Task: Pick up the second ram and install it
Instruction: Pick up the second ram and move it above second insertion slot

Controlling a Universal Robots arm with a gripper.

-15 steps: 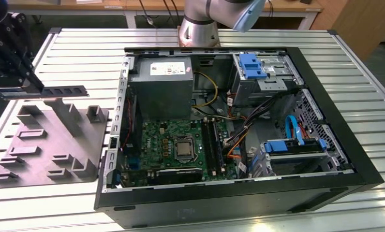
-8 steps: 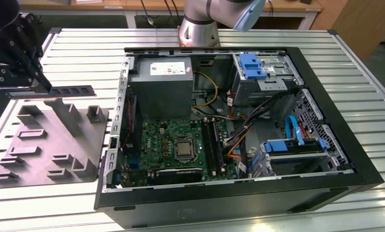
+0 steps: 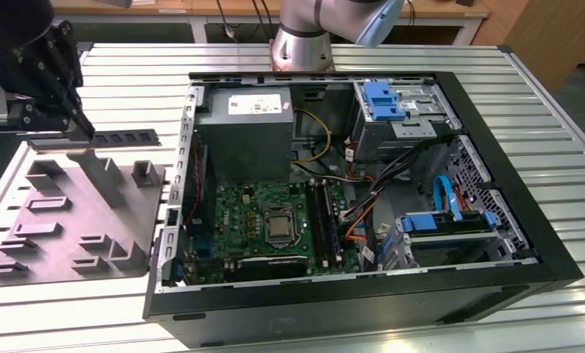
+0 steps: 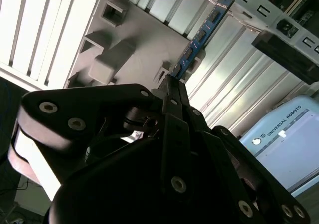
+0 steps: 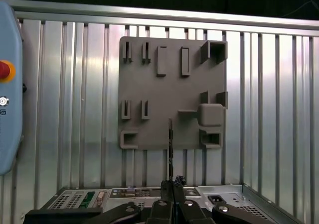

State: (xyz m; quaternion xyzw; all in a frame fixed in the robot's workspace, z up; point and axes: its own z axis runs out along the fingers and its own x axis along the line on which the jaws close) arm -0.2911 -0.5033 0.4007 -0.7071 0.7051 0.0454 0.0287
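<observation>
The second ram (image 3: pixel 126 137) is a slim dark stick held level above the grey holder plate (image 3: pixel 77 220), at the exterior view's left. My gripper (image 3: pixel 84 134) is shut on the middle of it. In the second wrist view the ram (image 4: pixel 202 35) juts out from the closed gripper (image 4: pixel 172 84) over the plate (image 4: pixel 134 50). In the first wrist view the ram (image 5: pixel 170 149) appears edge-on, rising from the gripper (image 5: pixel 172 183) above the plate's edge (image 5: pixel 169 84). The green motherboard (image 3: pixel 263 220) with its long black slots (image 3: pixel 322 213) lies inside the open computer case (image 3: pixel 498 220).
The case holds a grey power supply (image 3: pixel 248 125), blue drive brackets (image 3: pixel 383 99) and loose cables (image 3: pixel 366 198). The arm's base (image 3: pixel 303 40) stands behind the case. A pale blue pendant with a red button (image 5: pixel 7 84) lies on the slatted metal table (image 3: pixel 136 73).
</observation>
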